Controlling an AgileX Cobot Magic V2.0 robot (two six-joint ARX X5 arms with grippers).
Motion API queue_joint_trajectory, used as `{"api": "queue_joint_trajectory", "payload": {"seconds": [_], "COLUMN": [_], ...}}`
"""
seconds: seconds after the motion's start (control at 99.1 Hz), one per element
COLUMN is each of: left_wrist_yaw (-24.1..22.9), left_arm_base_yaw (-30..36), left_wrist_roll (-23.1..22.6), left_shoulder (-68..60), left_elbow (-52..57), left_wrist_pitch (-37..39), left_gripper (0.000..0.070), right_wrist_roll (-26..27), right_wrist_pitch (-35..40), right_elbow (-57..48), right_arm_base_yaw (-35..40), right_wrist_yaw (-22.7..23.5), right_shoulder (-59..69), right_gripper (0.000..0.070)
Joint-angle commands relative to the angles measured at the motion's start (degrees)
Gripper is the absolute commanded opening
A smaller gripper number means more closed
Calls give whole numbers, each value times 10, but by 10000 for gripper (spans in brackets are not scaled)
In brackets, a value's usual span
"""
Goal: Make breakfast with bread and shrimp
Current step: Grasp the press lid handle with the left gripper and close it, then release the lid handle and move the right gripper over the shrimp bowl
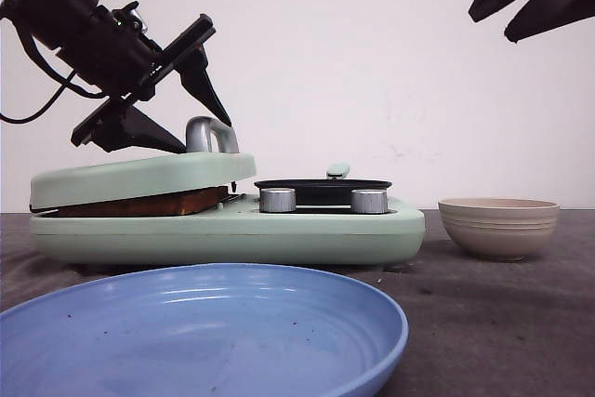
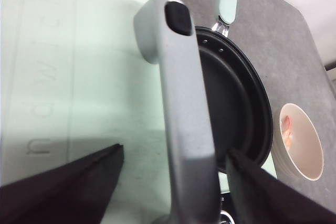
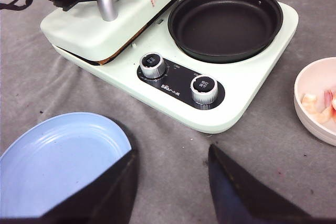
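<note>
Nearest, blue plate [image 1: 200,332]: bare, nothing served. Behind it, breakfast maker [image 1: 307,230]: bread [image 1: 144,203] pressed under its not fully shut lid [image 1: 139,178], toasting seemingly under way; pan [image 3: 226,22] bare. Bowl [image 3: 320,98]: shrimp [image 3: 317,106] uncooked. Left tool [image 1: 186,90]: spread, straddling the lid handle [image 2: 184,124], directly above the bread. Right tool [image 3: 170,182]: spread, holding nothing, over the table [image 3: 262,150].

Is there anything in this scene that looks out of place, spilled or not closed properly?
Nothing is spilled or damaged. One oddity: the press lid is not fully shut and rests slightly propped on the bread, whose brown crust shows in the gap. The open left gripper straddles the lid handle.
</note>
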State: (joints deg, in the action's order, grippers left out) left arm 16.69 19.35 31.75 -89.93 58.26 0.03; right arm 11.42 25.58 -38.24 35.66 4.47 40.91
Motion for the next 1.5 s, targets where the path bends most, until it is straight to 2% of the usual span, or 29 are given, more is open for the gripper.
{"api": "queue_joint_trajectory", "payload": {"seconds": [0.0,0.313,0.525,0.797,1.08,1.251,1.362,1.494], "left_wrist_yaw": [-3,-5,-21,-71,-155,-190,-232,-272], "left_arm_base_yaw": [2,2,2,2,-1,-15,-23,-34], "left_wrist_roll": [-19,-86,-136,-228,-307,-315,-304,-295], "left_shoulder": [-7,71,157,277,377,422,454,489], "left_elbow": [6,11,11,11,11,11,11,10], "left_wrist_pitch": [-13,-22,-25,-61,-114,-179,-226,-254], "left_gripper": [407,406,406,406,406,405,394,395], "right_wrist_roll": [5,2,2,2,2,3,6,26], "right_wrist_pitch": [-2,-2,-2,-2,-5,-24,-33,-34], "right_elbow": [-5,-5,-5,-5,-5,-5,-5,-6], "right_arm_base_yaw": [5,5,5,5,5,5,4,-1], "right_wrist_yaw": [0,0,1,0,0,0,-2,-31], "right_shoulder": [2,2,2,2,2,2,2,2], "right_gripper": [250,250,250,250,250,250,250,251]}}
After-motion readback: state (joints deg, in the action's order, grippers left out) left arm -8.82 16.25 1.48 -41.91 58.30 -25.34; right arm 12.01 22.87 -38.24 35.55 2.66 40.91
